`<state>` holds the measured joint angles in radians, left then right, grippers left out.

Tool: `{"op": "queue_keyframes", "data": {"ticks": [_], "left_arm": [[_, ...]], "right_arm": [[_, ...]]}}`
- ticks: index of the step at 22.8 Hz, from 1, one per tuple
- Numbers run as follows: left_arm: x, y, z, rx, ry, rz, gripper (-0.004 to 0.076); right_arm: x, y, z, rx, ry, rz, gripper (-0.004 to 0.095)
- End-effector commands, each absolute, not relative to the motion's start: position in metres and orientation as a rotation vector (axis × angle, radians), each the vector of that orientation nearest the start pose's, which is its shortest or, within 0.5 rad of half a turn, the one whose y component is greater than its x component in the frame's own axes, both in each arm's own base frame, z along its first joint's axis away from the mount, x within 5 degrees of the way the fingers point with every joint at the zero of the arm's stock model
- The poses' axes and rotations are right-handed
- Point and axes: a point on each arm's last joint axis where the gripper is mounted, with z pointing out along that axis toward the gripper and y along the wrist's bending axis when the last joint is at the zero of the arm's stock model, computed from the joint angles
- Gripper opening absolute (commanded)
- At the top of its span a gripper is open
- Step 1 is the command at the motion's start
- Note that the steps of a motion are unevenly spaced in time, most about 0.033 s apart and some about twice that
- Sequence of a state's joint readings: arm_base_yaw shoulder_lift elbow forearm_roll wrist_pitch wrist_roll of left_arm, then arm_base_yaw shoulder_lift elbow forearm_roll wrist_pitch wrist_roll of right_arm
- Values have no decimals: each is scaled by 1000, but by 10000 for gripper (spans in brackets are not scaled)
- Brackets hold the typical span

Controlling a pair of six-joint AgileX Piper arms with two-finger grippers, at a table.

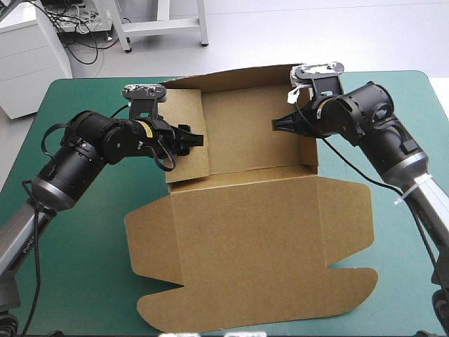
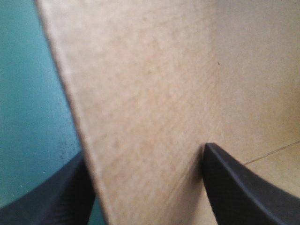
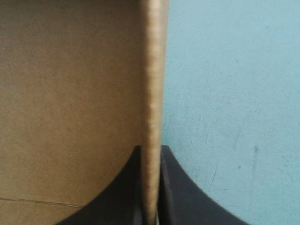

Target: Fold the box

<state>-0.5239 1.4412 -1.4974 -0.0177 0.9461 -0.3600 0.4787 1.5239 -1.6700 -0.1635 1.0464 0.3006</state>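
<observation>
Box (image 1: 245, 232) of matte brown board, walls raised, lid flat

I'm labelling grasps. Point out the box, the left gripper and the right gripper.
box (image 1: 245, 232), high view, flat lid panel.
left gripper (image 1: 198, 137), high view, midway between its fingertips.
right gripper (image 3: 151, 149), right wrist view, midway between its fingertips.
</observation>
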Motion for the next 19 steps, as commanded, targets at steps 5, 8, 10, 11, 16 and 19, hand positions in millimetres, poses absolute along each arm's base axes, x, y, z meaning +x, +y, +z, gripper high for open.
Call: {"op": "queue_keyframes", "data": {"ticks": [5,8,10,11,16,19], "left_arm": [[261,-154,425,88,2297,-517,371],[262,-153,425,75,2295,-508,172],[262,-153,424,47,2305,-515,-31],[261,-152,423,46,2311,-502,-27],[262,-142,433,70,2318,-350,-32],[281,-145,423,68,2419,-198,-32]], "right_arm": [[286,137,448,-207,2234,228,-8],[285,137,448,-207,2236,227,-8],[285,137,448,-206,2241,225,-8],[285,137,448,-203,2246,224,-8],[281,134,443,-192,2318,196,-8],[286,127,432,-184,2414,115,-8]]}}
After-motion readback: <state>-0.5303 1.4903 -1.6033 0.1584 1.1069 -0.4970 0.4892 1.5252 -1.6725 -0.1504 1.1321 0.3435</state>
